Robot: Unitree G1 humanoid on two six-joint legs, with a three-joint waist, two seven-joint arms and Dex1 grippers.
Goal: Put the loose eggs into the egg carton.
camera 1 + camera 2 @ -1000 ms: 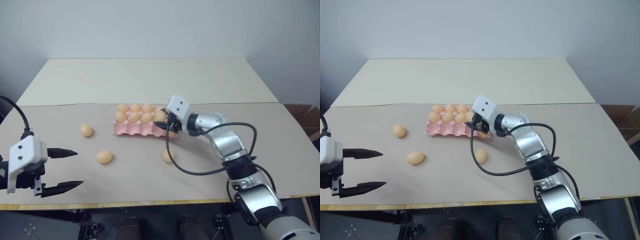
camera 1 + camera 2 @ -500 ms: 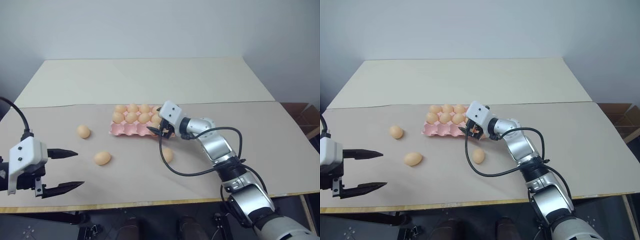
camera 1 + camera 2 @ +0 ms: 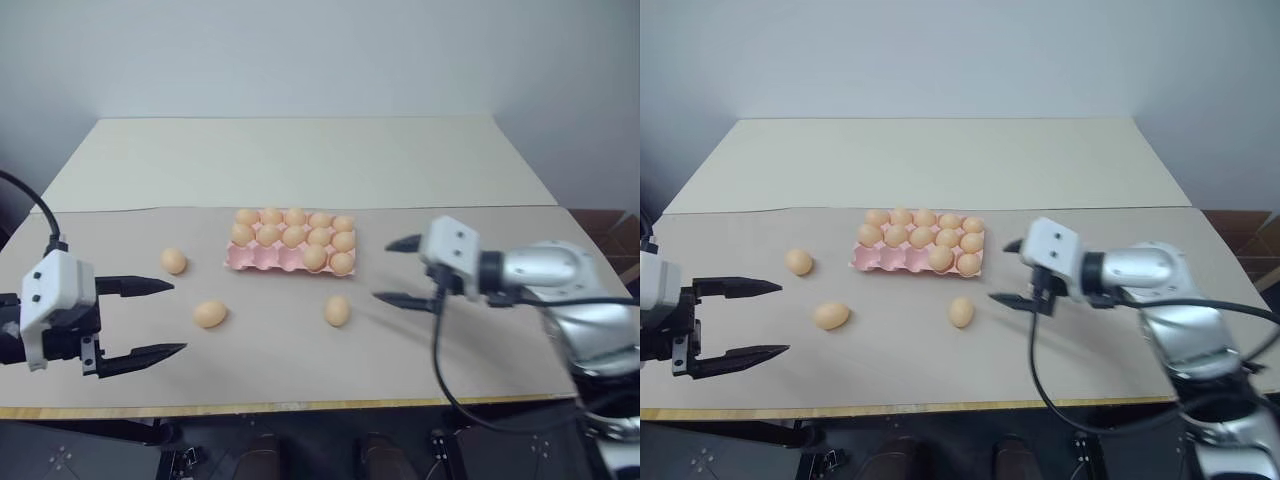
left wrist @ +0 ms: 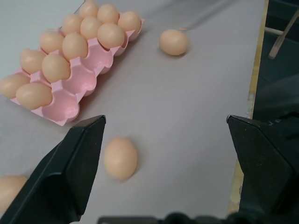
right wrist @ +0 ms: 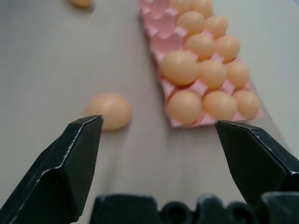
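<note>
Pink egg carton [image 3: 262,258] centre frame, two loose eggs [image 3: 209,314] below it, a third to its left, right gripper [image 3: 395,270] mid-right, fingers apart, empty, left gripper [image 3: 150,318] lower left, likewise spread

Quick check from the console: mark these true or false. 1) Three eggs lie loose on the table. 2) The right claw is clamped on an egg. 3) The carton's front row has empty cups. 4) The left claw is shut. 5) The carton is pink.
1) True: three loose eggs lie on the table, outside the egg carton.
2) False: the right claw is open and empty, off to the carton's right.
3) True: the three front cups at the carton's left end are empty.
4) False: the left claw is open, holding nothing.
5) True.
</note>
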